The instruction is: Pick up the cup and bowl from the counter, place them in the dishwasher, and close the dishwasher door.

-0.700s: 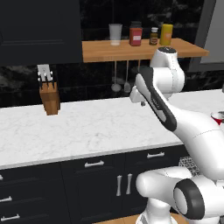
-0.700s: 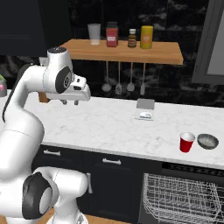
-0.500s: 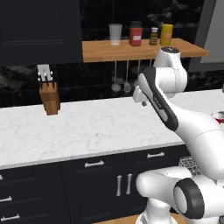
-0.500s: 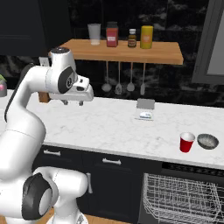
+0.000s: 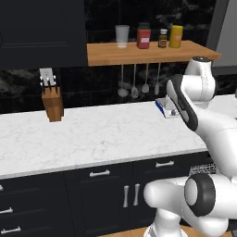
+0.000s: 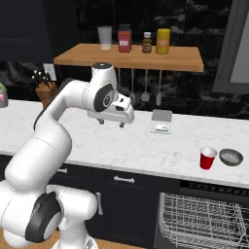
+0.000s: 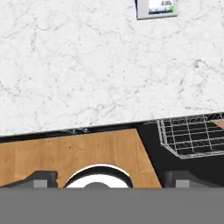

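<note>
Approach phase, nothing grasped: gripper (image 6: 111, 122) is held spread and empty, mid-frame above the counter (image 6: 141, 146). Cup (image 6: 207, 158) and bowl (image 6: 230, 157) sit at right, above the dishwasher (image 6: 204, 221) rack. A rightward reach to the cup is needed.

A rendered home kitchen is pictured. A long white marble counter (image 6: 146, 146) is seen over dark cabinet fronts with silver handles. At upper centre, a wooden shelf (image 6: 131, 56) is lined with jars, and ladles (image 6: 145, 92) are hung beneath it. A knife block (image 5: 52, 99) is placed at left; a dishwasher (image 6: 204, 219) with its wire rack pulled out is shown at lower right.
</note>
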